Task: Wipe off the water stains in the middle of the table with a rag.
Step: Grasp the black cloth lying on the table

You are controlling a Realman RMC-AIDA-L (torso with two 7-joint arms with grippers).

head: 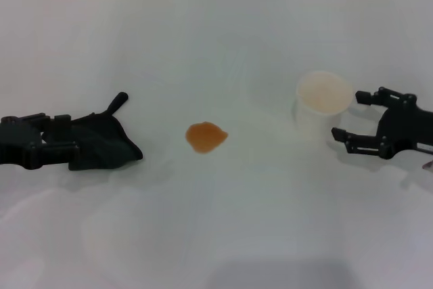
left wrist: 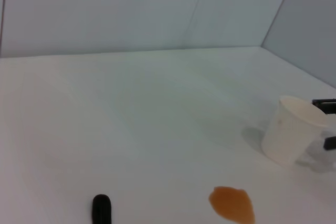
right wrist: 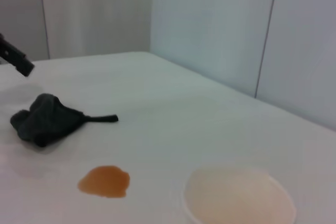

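Nearest the robot, the white tabletop (head: 223, 235) lies bare, and just beyond sits the orange-brown water stain (head: 206, 137), a small rounded blotch right in the middle, untouched by any cloth. On its left lies the black rag (head: 101, 141), bunched on the surface with its narrow tail poking up and away. The left hand (head: 64, 145) hovers by the rag's outer edge, fingers wide open, not gripping the folds. It looks placed to drag the cloth toward the blotch. Over on the right, the right hand (head: 348, 116) sits with fingers spread wide, holding nothing, flanking the white paper cup (head: 323, 103), likely to steady or clear it.
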